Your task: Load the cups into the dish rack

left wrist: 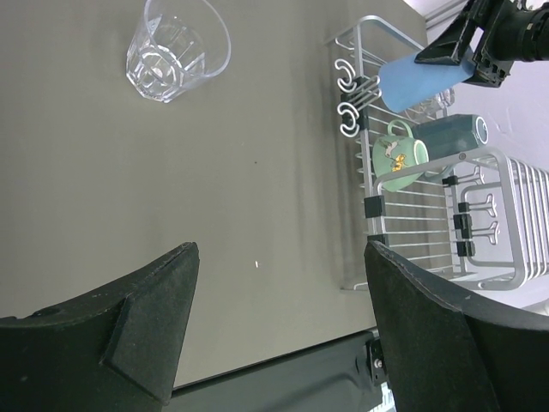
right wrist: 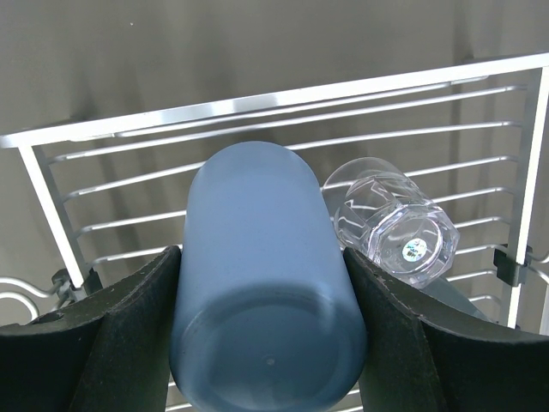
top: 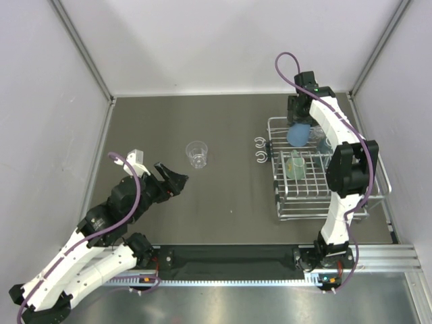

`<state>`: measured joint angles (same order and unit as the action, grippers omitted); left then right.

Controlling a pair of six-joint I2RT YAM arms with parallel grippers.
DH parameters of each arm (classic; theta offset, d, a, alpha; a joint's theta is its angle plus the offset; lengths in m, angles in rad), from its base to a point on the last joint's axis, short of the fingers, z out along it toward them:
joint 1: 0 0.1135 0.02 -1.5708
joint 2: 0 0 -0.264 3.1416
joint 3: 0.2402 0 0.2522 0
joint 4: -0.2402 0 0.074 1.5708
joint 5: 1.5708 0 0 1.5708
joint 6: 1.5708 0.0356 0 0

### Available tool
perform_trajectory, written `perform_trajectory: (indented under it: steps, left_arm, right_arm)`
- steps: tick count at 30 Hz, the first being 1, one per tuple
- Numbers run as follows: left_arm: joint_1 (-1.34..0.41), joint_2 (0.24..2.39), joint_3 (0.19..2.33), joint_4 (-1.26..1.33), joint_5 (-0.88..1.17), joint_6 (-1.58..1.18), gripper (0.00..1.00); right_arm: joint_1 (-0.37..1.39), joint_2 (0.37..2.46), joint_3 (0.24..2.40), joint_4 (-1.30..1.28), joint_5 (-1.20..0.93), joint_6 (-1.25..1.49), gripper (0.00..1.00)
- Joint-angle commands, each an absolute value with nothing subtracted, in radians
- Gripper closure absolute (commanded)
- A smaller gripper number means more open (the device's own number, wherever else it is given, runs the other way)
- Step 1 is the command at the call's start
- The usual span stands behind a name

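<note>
- left claw (top: 177, 182): spread wide and empty, high over the desk (top: 229, 196), aimed at the one cup outside the rack but well short of it.
- clear tumbler (top: 197, 154): upright on the desk, mouth up, in open space. my judgement is that the left claw should come in level, straddle the wall and close gently, since the thin ribbed plastic could slip or flex.
- hooks (top: 258, 150): two curled ones stick out of the rack's left side. any carry from the left should rise over them, not brush past.
- dish rack (top: 300, 199): on the right of the desk, with its near half showing bare wire.
- pale green mug (top: 295, 165): lies in the rack's middle, just this side of the blue cup.
- blue tumbler (right wrist: 266, 283): pinched across its body by the right claw (right wrist: 266, 257), tilted over the rack's far end, base toward the wrist camera. whether it touches the wires i cannot tell.
- doing this step well, as i judge it: lower until the rim bears on the wires, then part the fingers slowly so it does not tip.
- small clear tumbler (right wrist: 390, 227): upside down in the rack, right beside the blue one. a sideways nudge could tip it.
- dark teal cup (left wrist: 450, 133): lying in the rack beside the green mug.
</note>
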<state>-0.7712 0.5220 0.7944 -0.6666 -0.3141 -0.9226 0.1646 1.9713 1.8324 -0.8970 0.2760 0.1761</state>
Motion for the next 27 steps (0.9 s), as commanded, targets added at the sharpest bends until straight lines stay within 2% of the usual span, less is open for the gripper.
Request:
perform_trajectory:
  steps: [1,5,8,11,20,27]
  left_arm:
    - [-0.772,0.526,0.79,-0.637,-0.31,-0.93,0.17]
    - [-0.772,0.525,0.787,-0.634,-0.308,-0.936,0.17]
    - [-0.772,0.523,0.785,-0.634,-0.302,-0.94,0.17]
    - [-0.772,0.525,0.781,-0.637,-0.298,-0.942,0.18]
    - [-0.772,0.522,0.785,-0.643,-0.293,-0.945,0.18]
    - [-0.772,0.528,0.776,-0.64,-0.279,-0.96,0.19]
  right_arm:
    - [0.15,1.979,1.839,-0.856,0.279,0.167,0.52]
    - [0.15,1.982,1.838,-0.857,0.273,0.164,0.4]
    - [0.15,1.977,1.838,-0.861,0.27,0.161,0.34]
    - [0.15,1.967,1.833,-0.859,0.267,0.164,0.22]
    - [0.153,1.921,1.827,-0.864,0.253,0.163,0.0]
    - [0.175,1.833,1.835,-0.885,0.255,0.172,0.0]
